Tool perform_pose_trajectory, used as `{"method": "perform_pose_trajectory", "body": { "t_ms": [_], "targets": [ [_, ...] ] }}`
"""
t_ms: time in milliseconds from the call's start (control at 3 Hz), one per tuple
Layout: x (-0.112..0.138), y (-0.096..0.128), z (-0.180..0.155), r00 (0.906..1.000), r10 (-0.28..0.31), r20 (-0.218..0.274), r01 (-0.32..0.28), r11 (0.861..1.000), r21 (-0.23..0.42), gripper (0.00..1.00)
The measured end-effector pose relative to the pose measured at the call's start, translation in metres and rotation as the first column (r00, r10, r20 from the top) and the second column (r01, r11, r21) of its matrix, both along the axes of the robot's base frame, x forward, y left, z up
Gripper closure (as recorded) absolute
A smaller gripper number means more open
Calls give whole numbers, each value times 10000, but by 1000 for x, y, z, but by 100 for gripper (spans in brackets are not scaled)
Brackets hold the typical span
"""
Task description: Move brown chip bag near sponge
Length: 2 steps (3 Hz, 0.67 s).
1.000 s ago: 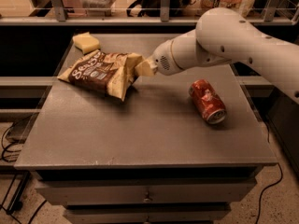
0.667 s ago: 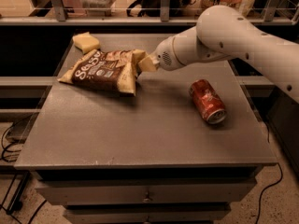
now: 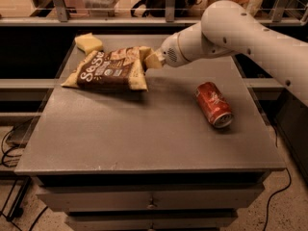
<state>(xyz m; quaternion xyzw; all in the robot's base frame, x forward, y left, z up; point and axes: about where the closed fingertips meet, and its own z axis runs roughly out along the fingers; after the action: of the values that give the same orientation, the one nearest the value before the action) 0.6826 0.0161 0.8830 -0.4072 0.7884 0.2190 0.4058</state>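
Observation:
The brown chip bag point(image 3: 108, 71) lies on the grey table point(image 3: 144, 138) at the back left, its dark front up with white lettering and cream-yellow ends. The pale-yellow sponge point(image 3: 88, 43) sits just behind the bag's left end, at the table's far left corner, a small gap from it. My gripper point(image 3: 147, 57) reaches in from the right and is opening at the bag's right end. Its pale-yellow fingers point(image 3: 153, 61) are letting go of the crinkled edge. The white arm stretches back to the upper right.
A red soda can point(image 3: 214, 104) lies on its side at the right of the table. A shelf rail point(image 3: 144, 20) runs behind the table. Drawers point(image 3: 149, 201) front the table below. Cables point(image 3: 9, 148) hang at the left.
The gripper has pulled the bag back toward the sponge. The bag's left end now lies close beside the sponge. The can has not moved.

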Motion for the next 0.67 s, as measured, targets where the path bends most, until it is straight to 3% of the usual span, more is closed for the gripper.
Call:
{"method": "perform_pose_trajectory", "body": {
  "t_ms": [667],
  "targets": [
    [8,2,7,9977,677,82,-677,9977,39,13]
  ]
}}
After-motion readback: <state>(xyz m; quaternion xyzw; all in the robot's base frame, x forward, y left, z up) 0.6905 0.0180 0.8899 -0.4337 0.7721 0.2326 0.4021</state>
